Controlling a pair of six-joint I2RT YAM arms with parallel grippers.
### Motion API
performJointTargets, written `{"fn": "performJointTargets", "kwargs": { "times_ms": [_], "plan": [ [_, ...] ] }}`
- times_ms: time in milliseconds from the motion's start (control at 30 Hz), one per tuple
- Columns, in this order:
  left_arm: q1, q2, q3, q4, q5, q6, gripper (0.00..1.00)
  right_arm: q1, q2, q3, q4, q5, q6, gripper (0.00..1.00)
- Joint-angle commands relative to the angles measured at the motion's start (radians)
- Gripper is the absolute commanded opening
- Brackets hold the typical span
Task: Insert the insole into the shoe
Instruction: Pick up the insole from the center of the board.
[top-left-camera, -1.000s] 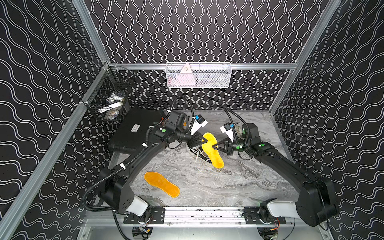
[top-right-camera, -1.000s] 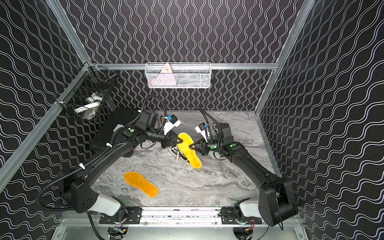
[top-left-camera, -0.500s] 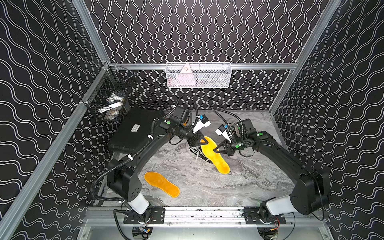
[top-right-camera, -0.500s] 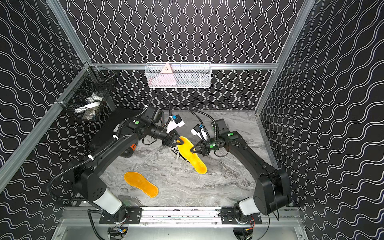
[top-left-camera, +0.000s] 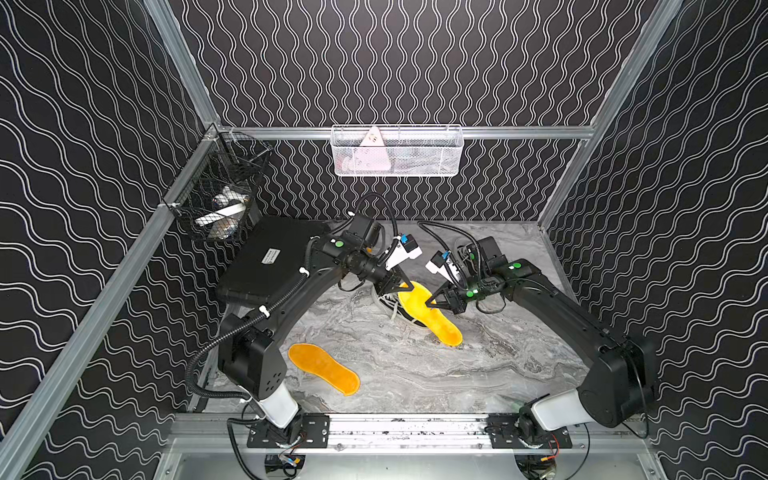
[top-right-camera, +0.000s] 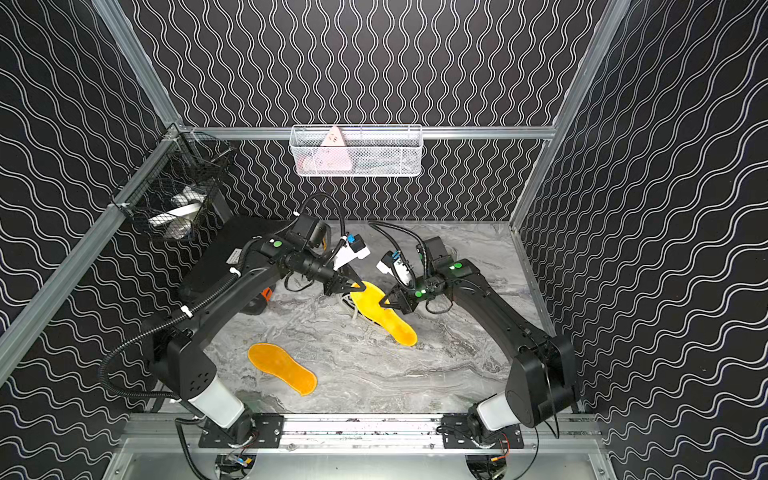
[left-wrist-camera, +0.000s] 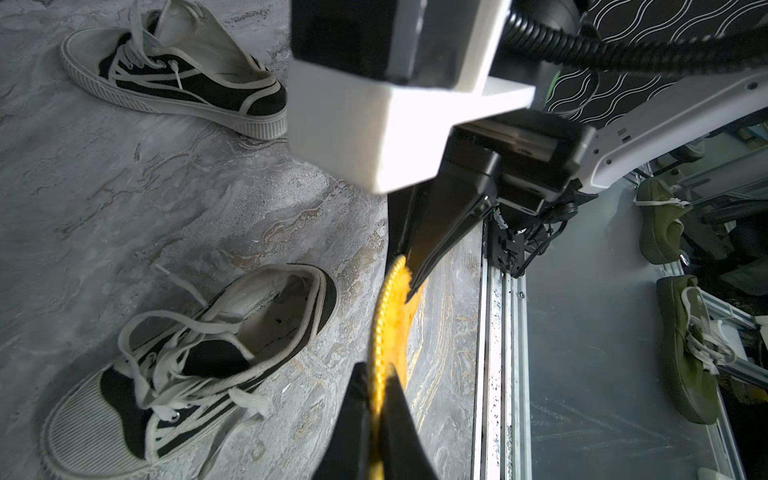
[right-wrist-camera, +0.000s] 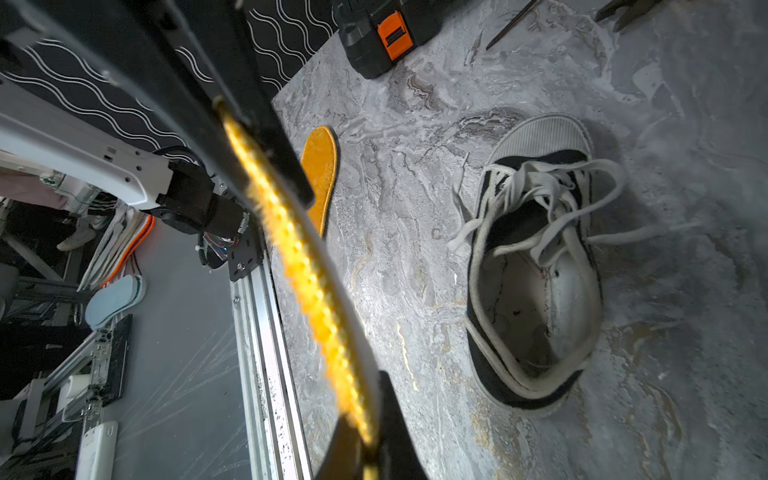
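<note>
Insole (top-left-camera: 437, 325) edge near shoe (left-wrist-camera: 187, 365) (mouth (right-wrist-camera: 528, 316) open)

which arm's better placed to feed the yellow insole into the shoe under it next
Left, probably: on the left arm the jaws are shut on the far end of the insole, close over the shoe; on the right arm the jaws sit at one side edge only.

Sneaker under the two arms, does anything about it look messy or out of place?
The sneaker has its laces untied, tangled over the tongue and trailing onto the table. They might snag the yellow insole held on edge nearby.
</note>
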Motion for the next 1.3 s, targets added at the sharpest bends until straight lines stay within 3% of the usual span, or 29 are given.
{"fn": "performJointTargets", "kwargs": {
  "times_ms": [0, 100, 300, 567, 667, 733, 900, 1100, 1267],
  "plan": [
    [0.001, -0.027, -0.03, 0.028, -0.024, -0.023, 0.0, -0.003, -0.023, -0.006, 0.059, 0.091, 0.026, 0.35],
    [0.001, -0.07, -0.093, 0.154, -0.067, -0.145, 0.0, -0.003, -0.076, -0.064, 0.186, 0.078, 0.094, 0.44],
    [0.001, -0.104, -0.118, 0.169, -0.023, -0.189, 0.0, -0.003, -0.17, -0.309, 0.581, 0.08, 0.237, 0.61],
    [0.002, -0.092, -0.1, 0.145, 0.003, -0.199, 0.0, 0.063, -0.131, -0.276, 0.643, 0.089, 0.199, 0.65],
    [0.013, -0.109, -0.117, 0.225, -0.065, -0.314, 0.0, 0.118, -0.131, -0.247, 0.582, 0.125, 0.164, 0.62],
    [0.04, -0.11, -0.124, 0.263, -0.053, -0.403, 0.0, 0.166, -0.158, -0.271, 0.586, 0.194, 0.159, 0.6],
    [0.055, -0.107, -0.117, 0.244, -0.053, -0.527, 0.0, 0.327, -0.259, -0.448, 0.79, 0.534, 0.148, 0.63],
    [0.055, -0.101, -0.124, 0.204, -0.015, -0.595, 0.0, 0.428, -0.185, -0.462, 0.866, 0.893, 0.057, 0.7],
    [0.055, -0.106, -0.145, 0.159, -0.045, -0.592, 0.0, 0.441, -0.16, -0.485, 0.975, 0.987, -0.008, 0.76]
  ]
}}
